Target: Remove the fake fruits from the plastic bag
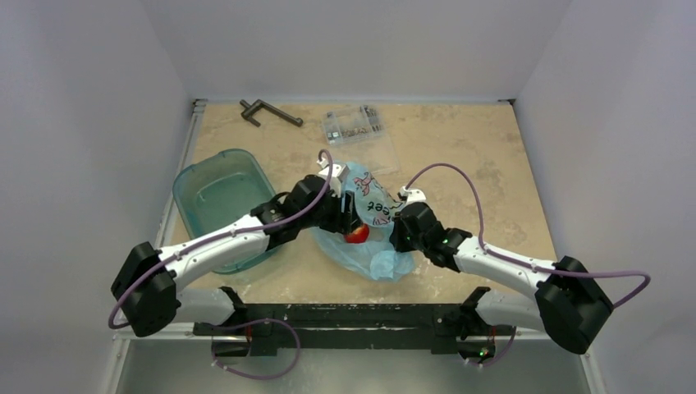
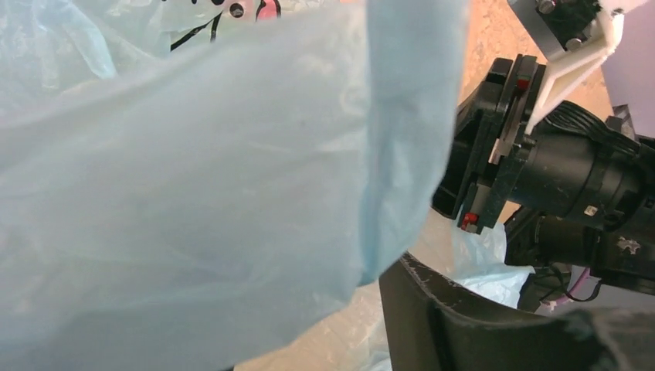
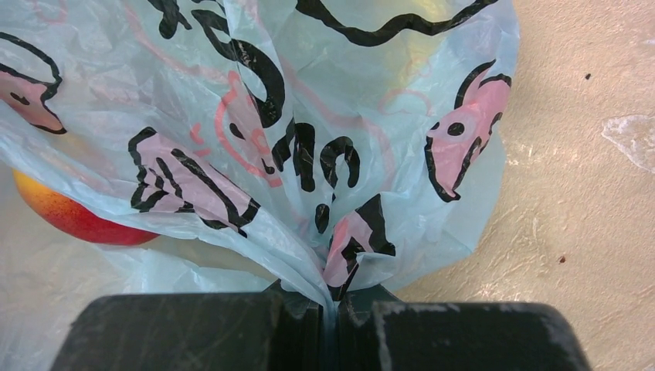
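Judging by how things lie, the task is barely begun: no fruit lies on the table apart from the plastic bag (image 1: 373,246), and the one fruit plainly seen, a red one (image 3: 73,216), sits among the bag's folds at its near-left side, just below the printed panel. Whether film covers it fully, I cannot tell.

The right gripper (image 3: 330,313) is at the bag's near-right edge, its jaws pressed together on a gathered pleat of the printed film, which fans up and out from the pinch. The left gripper (image 1: 343,212) is at the bag's left side, up against the film. From its wrist camera, pale blue plastic fills much of the view and only one finger (image 2: 463,325) shows; its jaws are part open, but I cannot tell whether they hold anything.

What is left, I judge, is nearly everything: reaching in and lifting each fruit clear.

Counted:
- Bags: one.
- Red fruit: one.
- A faint yellow patch (image 3: 421,9) shows through the film at the bag's far side. It may be a second fruit.
- Green piece: none in view.
- Left of the bag: one teal tub (image 1: 215,176).
- Beyond the bag: one clear parts box (image 1: 354,123) and one dark metal tool (image 1: 269,112).
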`<state>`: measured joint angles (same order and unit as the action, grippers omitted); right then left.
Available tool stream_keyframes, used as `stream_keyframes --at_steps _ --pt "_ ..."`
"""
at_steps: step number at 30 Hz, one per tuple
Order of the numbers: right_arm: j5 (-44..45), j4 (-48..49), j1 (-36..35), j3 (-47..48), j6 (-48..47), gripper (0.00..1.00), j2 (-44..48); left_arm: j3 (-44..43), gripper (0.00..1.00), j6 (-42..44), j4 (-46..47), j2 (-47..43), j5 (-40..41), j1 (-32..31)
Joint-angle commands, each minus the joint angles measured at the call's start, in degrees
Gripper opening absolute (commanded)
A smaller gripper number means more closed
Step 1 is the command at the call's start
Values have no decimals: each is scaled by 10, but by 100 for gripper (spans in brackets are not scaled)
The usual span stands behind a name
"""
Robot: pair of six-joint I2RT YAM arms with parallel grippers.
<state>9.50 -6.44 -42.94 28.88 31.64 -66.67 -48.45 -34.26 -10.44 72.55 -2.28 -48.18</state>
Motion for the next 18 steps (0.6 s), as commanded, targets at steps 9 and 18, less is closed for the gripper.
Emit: stream_keyframes --at_steps 9,18 --pt "4 16 2 -7 -13 0 20 -70 87 23 -25 119 36 -14" --pt "1 18 2 -7 -16 0 18 -114 87 35 -27 196 52 -20"
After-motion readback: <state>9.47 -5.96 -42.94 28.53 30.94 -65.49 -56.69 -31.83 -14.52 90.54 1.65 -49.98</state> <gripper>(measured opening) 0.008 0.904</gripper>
